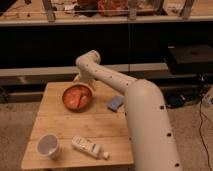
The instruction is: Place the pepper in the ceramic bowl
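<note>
The ceramic bowl [65, 101] is orange-brown and sits on the far middle of the wooden table [60, 125]. An orange-red elongated shape, which looks like the pepper [76, 98], lies inside the bowl. My gripper [80, 81] hangs from the bent white arm [135, 110] just above the bowl's far rim, mostly hidden by the wrist.
A white cup [48, 145] stands at the table's front left. A white bottle [89, 147] lies on its side at the front middle. A small blue object [115, 103] lies to the right of the bowl, next to the arm. Dark shelving stands behind the table.
</note>
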Tool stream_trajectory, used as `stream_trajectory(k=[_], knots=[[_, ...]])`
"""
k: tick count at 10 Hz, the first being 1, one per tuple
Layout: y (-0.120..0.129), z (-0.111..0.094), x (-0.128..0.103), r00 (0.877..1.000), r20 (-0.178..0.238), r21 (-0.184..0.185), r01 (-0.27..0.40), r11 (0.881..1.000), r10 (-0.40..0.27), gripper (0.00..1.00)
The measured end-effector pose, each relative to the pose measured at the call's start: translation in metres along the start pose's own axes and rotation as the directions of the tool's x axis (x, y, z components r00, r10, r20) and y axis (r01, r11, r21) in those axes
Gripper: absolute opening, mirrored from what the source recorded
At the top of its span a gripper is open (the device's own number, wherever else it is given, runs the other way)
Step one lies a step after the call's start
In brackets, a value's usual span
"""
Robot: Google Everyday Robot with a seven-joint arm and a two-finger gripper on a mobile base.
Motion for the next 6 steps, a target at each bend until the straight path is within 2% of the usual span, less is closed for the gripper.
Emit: stream_trajectory(k=[6], knots=[[-0.0015,0.0004,0.0017,1.000,0.002,0.002,0.002,1.000,-0.002,0.80]])
